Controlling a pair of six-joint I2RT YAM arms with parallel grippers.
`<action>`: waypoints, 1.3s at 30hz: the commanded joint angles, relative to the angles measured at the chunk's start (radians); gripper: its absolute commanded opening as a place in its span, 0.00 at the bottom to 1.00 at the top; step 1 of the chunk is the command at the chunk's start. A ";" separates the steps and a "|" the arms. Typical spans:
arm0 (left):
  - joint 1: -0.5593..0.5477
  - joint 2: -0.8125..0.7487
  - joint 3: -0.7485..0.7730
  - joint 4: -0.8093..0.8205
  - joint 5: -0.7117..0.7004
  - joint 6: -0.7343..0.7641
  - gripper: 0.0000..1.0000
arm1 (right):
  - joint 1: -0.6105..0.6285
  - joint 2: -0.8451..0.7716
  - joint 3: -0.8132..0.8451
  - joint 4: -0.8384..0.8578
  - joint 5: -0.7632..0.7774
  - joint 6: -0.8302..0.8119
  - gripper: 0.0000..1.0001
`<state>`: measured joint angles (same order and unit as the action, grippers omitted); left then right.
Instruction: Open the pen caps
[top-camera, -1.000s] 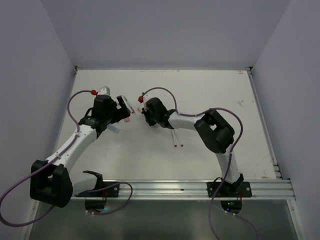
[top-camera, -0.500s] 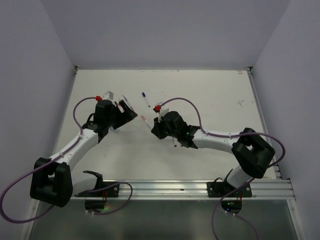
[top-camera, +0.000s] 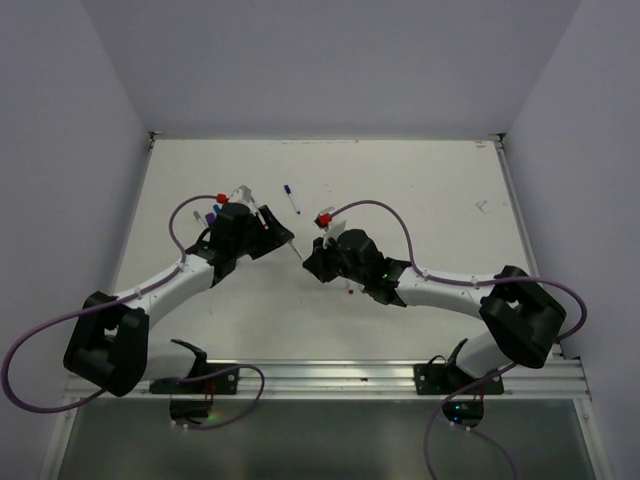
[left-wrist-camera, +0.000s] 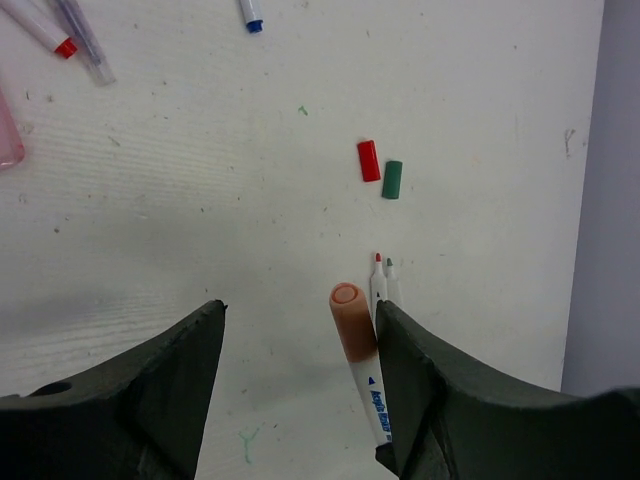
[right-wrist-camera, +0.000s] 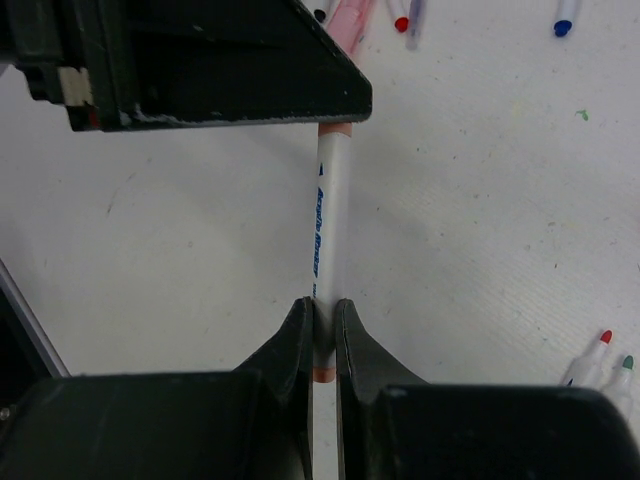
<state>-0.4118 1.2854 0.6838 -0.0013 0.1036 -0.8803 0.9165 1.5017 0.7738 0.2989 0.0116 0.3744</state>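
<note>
1. My right gripper (right-wrist-camera: 322, 308) pinches a white pen (right-wrist-camera: 331, 210) by the barrel. It holds the pen above the table (left-wrist-camera: 200, 200), about midway between the near and far edges and somewhat toward the left edge.
2. The pen's tan cap (left-wrist-camera: 351, 318) points into my left gripper (left-wrist-camera: 300, 310).
3. That gripper's jaws are spread on either side of the cap. The cap sits close beside one finger, with a clear gap to the other.
4. A red cap (left-wrist-camera: 369, 160) and a green cap (left-wrist-camera: 392, 179) lie loose, side by side, on the table.
</note>
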 joint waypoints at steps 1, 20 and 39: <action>-0.022 0.029 0.045 0.055 -0.033 -0.029 0.64 | 0.005 -0.047 -0.014 0.074 0.033 0.014 0.00; -0.047 0.035 0.051 0.107 0.002 -0.057 0.00 | 0.010 -0.038 -0.008 0.105 0.022 0.017 0.21; -0.059 -0.070 0.006 0.225 0.039 -0.029 0.00 | 0.008 0.111 0.144 0.066 0.047 0.003 0.16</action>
<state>-0.4652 1.2488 0.7029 0.1337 0.1268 -0.9207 0.9245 1.6173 0.8879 0.3363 0.0437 0.3798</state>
